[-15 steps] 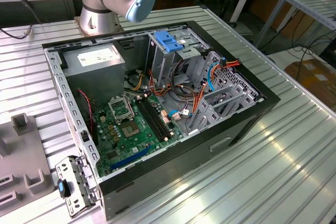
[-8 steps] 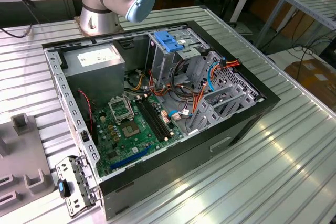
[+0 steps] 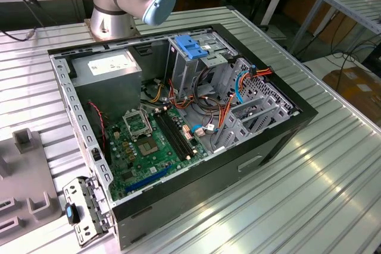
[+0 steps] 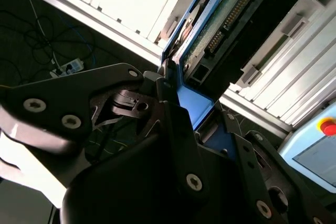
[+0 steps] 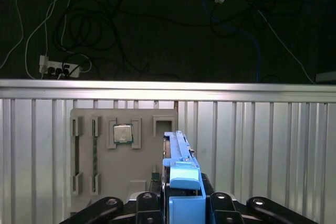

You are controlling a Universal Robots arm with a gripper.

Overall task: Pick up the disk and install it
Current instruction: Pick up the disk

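**Plastic-rail grip: risk of slip and snag**

The black two-fingered gripper is clamped on the flat silver-metal disk with blue plastic side rails. In the first wrist view the disk stands edge-on over bare table, just beside the grey moulded parts tray.

The jaws seem to bear on smooth plastic near one end, so I judge the disk could pivot or slide during a swing.

The open black computer case sits beside that tray, on the exterior view's right. Its tall metal cage with a blue handle, well apart from the tray, is crowded by loose orange and red cables. A tilted disk could catch on them or jam at the cage mouth.
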